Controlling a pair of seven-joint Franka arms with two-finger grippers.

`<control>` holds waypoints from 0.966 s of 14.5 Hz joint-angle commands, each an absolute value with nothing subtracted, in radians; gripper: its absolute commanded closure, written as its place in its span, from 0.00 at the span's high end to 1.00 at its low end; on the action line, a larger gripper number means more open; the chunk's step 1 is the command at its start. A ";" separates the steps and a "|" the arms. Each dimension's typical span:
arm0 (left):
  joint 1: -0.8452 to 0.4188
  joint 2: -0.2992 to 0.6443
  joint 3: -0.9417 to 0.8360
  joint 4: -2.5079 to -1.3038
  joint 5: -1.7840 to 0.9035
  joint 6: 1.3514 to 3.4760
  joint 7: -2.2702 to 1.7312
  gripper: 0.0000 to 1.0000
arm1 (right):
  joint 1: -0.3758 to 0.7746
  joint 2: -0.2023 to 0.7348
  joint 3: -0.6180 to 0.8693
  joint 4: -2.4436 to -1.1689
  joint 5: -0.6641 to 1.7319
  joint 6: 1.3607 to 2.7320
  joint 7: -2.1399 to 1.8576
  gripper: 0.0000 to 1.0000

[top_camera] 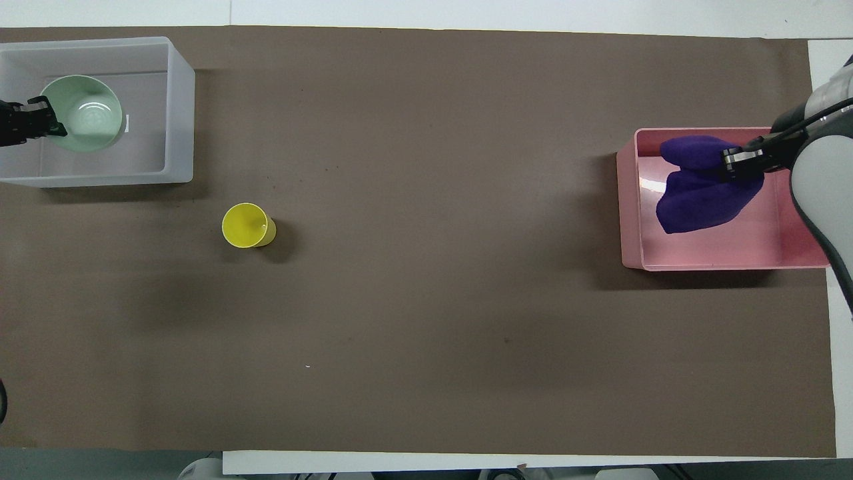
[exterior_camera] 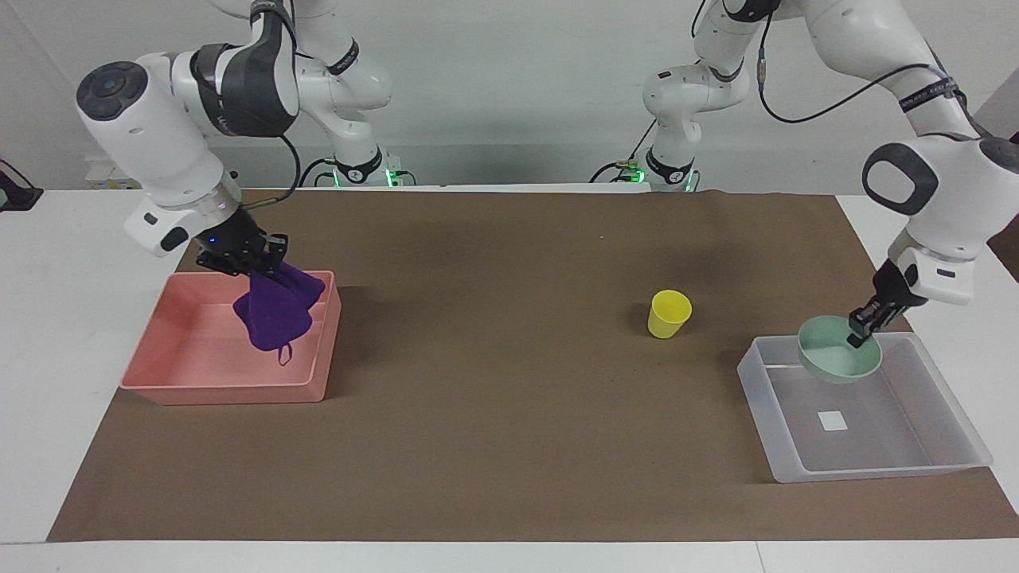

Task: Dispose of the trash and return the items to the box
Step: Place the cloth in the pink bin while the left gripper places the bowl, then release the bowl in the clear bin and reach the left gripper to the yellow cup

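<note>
My right gripper (exterior_camera: 256, 267) (top_camera: 741, 160) is shut on the purple rag (exterior_camera: 275, 314) (top_camera: 700, 187), which hangs in the air over the pink bin (exterior_camera: 171, 386) (top_camera: 630, 200). My left gripper (exterior_camera: 861, 328) (top_camera: 41, 120) is shut on the rim of the mint-green bowl (exterior_camera: 836, 362) (top_camera: 83, 123) and holds it tilted over the clear-grey box (exterior_camera: 876, 469) (top_camera: 180, 107). The box's white label (exterior_camera: 833, 421) shows in the facing view. The yellow cup (exterior_camera: 669, 313) (top_camera: 248, 225) stands upright on the brown mat, nearer to the robots than the box.
The brown mat (exterior_camera: 517, 414) (top_camera: 426, 320) covers most of the white table. The pink bin is at the right arm's end, the clear-grey box at the left arm's end.
</note>
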State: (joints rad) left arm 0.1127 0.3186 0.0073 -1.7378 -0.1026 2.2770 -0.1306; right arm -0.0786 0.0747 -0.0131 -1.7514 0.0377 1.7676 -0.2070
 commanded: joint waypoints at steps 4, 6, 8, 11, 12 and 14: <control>0.112 0.457 0.002 -1.687 -0.109 2.324 -0.133 0.31 | -0.135 0.096 0.000 -1.948 0.020 1.991 -0.252 0.01; 0.103 0.457 0.002 -1.675 -0.110 2.322 -0.133 0.68 | -0.124 0.106 0.000 -1.971 0.020 2.028 -0.244 0.06; 0.091 0.434 -0.002 -1.669 -0.109 2.316 -0.143 0.79 | -0.121 0.109 0.000 -1.968 0.017 2.023 -0.245 0.34; 0.043 0.318 -0.002 -1.669 -0.109 2.185 -0.149 0.93 | -0.120 0.107 0.003 -1.945 0.017 2.005 -0.244 0.89; 0.008 0.280 -0.002 -1.677 -0.109 2.115 -0.169 0.95 | -0.118 0.097 0.009 -1.931 0.017 1.976 -0.242 0.96; -0.076 0.224 -0.002 -1.700 -0.095 1.952 -0.239 0.97 | -0.109 0.086 0.017 -1.890 0.031 1.909 -0.239 0.99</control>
State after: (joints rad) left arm 0.0037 0.2946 -0.0169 -1.6523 -0.1027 2.0599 -0.1747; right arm -0.1170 0.1102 0.0064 -1.9238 0.0331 1.9710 -0.2428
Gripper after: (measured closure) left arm 0.053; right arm 0.348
